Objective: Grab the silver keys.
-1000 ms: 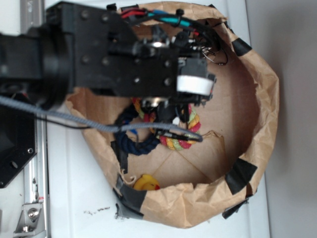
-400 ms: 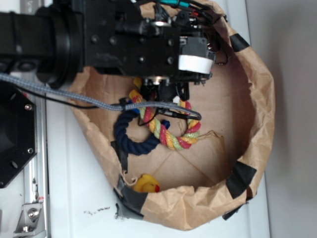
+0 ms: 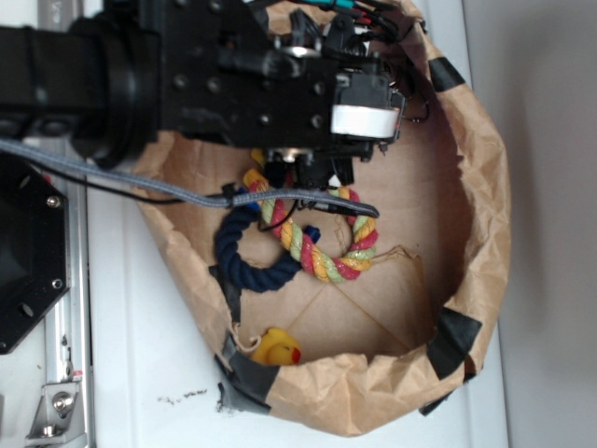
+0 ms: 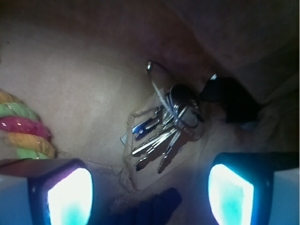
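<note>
Against the paper bag's [image 3: 485,187] far wall lie the silver keys [image 4: 161,129], fanned on its floor beside the multicoloured rope [image 4: 23,131]; gripper [image 4: 150,190] fingers [image 4: 70,194] spread wide, empty, hovering apart from them.

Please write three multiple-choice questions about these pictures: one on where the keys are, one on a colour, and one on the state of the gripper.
1. Where do the keys lie?
A. on the brown paper floor of the bag
B. on top of the yellow duck
C. outside the bag

2. What colour is the rope ring beside the multicoloured rope?
A. white
B. navy blue
C. orange

3. How is the gripper?
A. shut on the keys
B. shut on a rope
C. open, holding nothing

Answers: 1 A, the wrist view shows them on the paper near the bag wall. 2 B, the exterior view shows it dark blue. 3 C, both fingers stand apart, short of the keys.
</note>
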You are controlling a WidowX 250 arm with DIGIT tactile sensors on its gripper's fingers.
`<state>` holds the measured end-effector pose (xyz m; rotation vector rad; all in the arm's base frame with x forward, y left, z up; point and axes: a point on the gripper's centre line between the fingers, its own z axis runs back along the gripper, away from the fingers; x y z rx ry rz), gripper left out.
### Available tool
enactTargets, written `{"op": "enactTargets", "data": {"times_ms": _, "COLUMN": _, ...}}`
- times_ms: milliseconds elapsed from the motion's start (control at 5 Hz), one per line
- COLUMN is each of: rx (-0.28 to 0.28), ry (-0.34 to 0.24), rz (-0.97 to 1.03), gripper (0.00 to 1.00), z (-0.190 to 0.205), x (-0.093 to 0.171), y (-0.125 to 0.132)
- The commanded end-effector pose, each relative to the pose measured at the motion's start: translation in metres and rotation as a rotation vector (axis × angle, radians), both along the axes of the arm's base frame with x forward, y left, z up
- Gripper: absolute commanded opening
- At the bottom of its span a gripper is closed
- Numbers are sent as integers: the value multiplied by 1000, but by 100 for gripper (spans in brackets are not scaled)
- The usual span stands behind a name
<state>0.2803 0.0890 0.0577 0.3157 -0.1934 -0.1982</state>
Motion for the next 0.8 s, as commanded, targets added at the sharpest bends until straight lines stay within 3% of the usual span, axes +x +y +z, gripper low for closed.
{"op": "enactTargets", "data": {"times_ms": 0, "rx": 14, "ry": -21, "rz": 41, "gripper": 100, "z": -1, "x": 34, "y": 8}}
{"op": "enactTargets", "data": {"times_ms": 200, "rx": 61, "ry": -29, "rz": 50, "gripper": 100, "z": -8, "x": 37, "y": 10}}
{"op": "enactTargets", "data": {"times_ms": 600, "rx": 90, "ry": -36, "rz": 60, "gripper": 100, "z": -9, "x": 36, "y": 15}}
